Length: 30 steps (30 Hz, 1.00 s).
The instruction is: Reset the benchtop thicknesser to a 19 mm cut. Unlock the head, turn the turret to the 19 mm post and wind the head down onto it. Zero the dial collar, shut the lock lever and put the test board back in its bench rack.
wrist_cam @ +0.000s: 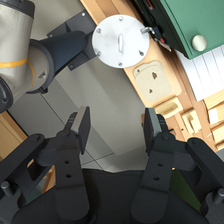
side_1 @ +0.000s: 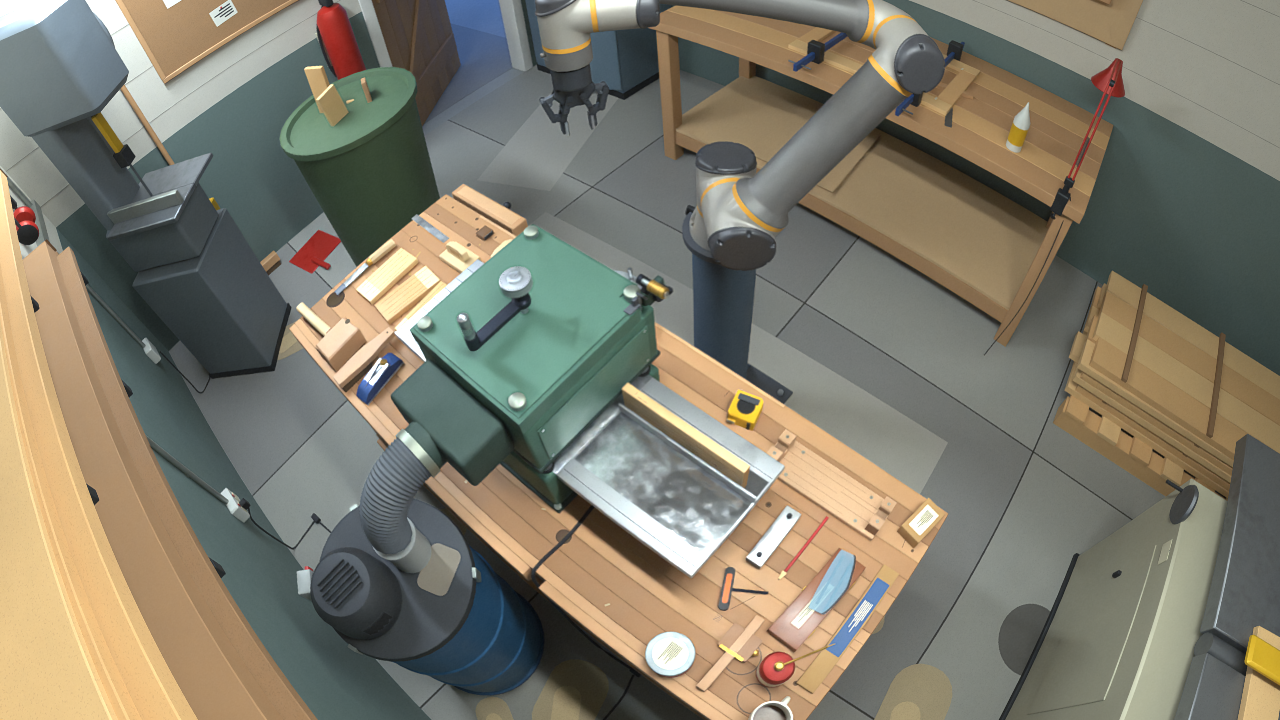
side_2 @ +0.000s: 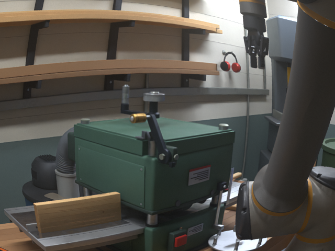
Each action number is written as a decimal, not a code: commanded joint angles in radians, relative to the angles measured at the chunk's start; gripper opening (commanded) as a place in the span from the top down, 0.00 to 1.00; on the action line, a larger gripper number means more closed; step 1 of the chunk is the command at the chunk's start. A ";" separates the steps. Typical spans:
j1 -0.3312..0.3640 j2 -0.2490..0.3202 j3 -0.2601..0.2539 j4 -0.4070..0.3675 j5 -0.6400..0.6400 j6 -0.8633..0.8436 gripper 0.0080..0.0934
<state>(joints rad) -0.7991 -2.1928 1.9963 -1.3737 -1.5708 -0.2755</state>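
The green thicknesser [side_1: 537, 358] sits on the workbench with its crank handle [side_1: 488, 324] and dial collar [side_1: 514, 280] on top, and its black lock lever with the brass knob [side_2: 155, 135] stands up at the side. The round turret disc [wrist_cam: 120, 41] with its posts lies on the bench beside the machine's base. The test board [side_1: 685, 432] stands on edge in the metal outfeed tray [side_1: 662, 488]. High above the floor beyond the bench's far end, my gripper [side_1: 574, 112] hangs open and empty, well away from the machine.
The robot's own pedestal [side_1: 727, 304] stands beside the bench near the turret. A green bin [side_1: 358, 152] is past the bench's far end. Small tools and wood blocks cover both ends of the bench. The slotted bench rack [side_1: 828, 484] lies right of the tray.
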 commanded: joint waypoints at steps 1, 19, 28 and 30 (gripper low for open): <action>0.000 0.000 0.001 -0.001 0.000 0.000 0.47; 0.000 0.000 -0.002 0.001 0.000 0.179 0.47; 0.000 0.000 -0.003 0.001 0.000 0.443 0.47; 0.000 0.000 -0.003 0.001 0.000 0.509 0.47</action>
<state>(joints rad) -0.7991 -2.1933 1.9947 -1.3721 -1.5708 0.2370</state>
